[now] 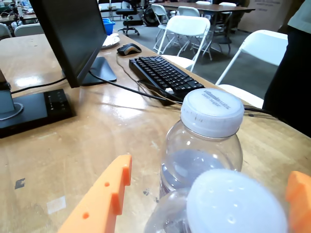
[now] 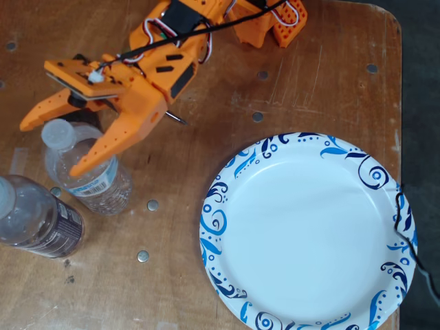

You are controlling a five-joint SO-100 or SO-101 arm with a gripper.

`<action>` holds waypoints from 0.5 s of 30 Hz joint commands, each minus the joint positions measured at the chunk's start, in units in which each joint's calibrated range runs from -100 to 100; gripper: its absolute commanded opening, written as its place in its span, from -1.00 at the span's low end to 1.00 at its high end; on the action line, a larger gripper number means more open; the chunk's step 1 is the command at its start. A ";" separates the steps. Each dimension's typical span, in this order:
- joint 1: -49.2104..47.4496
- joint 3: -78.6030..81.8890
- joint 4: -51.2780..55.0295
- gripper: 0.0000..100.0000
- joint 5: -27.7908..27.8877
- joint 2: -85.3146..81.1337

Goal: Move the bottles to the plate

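In the fixed view my orange gripper (image 2: 49,148) is open, with one finger on each side of the cap and neck of the clear bottle with the white-and-blue label (image 2: 93,180), which stands at the table's left. The dark-brown-label bottle (image 2: 41,223) stands just below-left of it, partly cut off by the frame edge. The big white plate (image 2: 309,234) with blue swirls lies empty at the lower right. In the wrist view the gripper (image 1: 210,170) is open around the near whitish cap (image 1: 233,206). The second bottle (image 1: 204,145) stands just behind it; no labels show there.
The wrist view shows a black keyboard (image 1: 165,75), a mouse (image 1: 129,48), a monitor (image 1: 68,34) and its base on the wooden table, white folding chairs (image 1: 187,29) beyond and a person (image 1: 291,77) at the right. A black cable (image 2: 399,210) crosses the plate's right rim.
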 commanded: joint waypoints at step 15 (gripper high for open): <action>2.15 -2.11 -1.83 -0.47 -0.15 -0.05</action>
